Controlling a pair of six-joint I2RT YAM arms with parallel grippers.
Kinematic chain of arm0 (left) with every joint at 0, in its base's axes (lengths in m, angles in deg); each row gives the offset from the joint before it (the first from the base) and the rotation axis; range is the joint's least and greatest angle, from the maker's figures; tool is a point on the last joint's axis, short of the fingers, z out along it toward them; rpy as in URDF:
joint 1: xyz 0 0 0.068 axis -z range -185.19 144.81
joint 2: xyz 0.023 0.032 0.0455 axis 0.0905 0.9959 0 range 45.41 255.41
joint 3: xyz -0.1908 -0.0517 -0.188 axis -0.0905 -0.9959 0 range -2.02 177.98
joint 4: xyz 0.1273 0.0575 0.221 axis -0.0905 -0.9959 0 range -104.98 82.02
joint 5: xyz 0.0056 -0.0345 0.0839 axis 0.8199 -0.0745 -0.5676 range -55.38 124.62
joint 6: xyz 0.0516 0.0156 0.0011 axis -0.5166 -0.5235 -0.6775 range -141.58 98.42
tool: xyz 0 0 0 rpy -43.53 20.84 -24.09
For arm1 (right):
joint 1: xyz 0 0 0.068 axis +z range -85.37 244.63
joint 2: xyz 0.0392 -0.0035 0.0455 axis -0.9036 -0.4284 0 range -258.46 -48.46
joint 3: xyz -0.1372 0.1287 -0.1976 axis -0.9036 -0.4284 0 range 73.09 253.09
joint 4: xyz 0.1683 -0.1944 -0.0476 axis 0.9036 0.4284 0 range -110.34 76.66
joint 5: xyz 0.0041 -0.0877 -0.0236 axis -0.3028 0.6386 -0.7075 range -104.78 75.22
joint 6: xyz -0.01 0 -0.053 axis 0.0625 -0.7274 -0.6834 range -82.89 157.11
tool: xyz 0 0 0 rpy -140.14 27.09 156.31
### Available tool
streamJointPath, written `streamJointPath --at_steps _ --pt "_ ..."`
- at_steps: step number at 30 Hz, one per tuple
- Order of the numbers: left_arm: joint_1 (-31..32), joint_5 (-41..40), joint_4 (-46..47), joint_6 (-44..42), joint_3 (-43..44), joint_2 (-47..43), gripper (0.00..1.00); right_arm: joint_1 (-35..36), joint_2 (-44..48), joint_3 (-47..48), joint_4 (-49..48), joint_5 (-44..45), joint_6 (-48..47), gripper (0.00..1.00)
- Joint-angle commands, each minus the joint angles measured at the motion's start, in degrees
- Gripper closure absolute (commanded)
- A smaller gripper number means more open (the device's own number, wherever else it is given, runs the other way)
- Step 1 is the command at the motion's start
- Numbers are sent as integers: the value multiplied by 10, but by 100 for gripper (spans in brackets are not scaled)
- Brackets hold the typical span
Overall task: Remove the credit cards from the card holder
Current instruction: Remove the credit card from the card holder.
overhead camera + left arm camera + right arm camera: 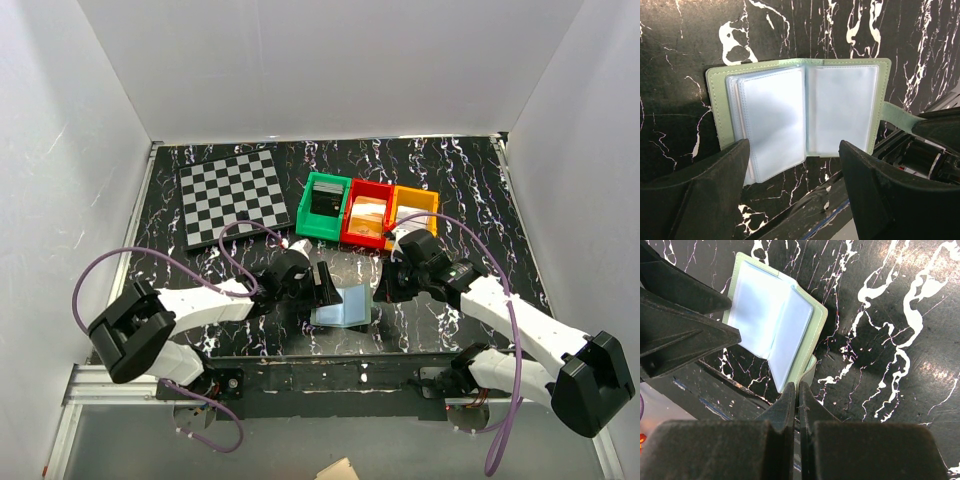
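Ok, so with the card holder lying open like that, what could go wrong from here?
One: the left gripper hangs open over the card holder, but no card edge shows past its clear sleeves, so it might pinch a sleeve instead. Two: the right gripper is shut beside the snap tab; whether it holds the tab is unclear, so the holder could slide or lift on a pull.

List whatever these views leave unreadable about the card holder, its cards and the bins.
Whether credit cards remain: the card holder has cloudy sleeves that hide it, in both wrist views.
Holder's near left corner: left wrist view, covered by the open left gripper.
Snap tab end: right wrist view, lost at the shut right gripper; pinched or not, unclear.
Contents of the green bin, red bin and orange bin: top view, too small.
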Motion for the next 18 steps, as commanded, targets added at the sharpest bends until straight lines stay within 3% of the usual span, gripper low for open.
streamJointPath --at_steps 1,18 --pt "2 3 2 -6 2 8 28 -1 9 9 6 -8 -9 99" --pt "10 63 45 -36 35 67 29 -1 -2 9 4 -18 -6 99"
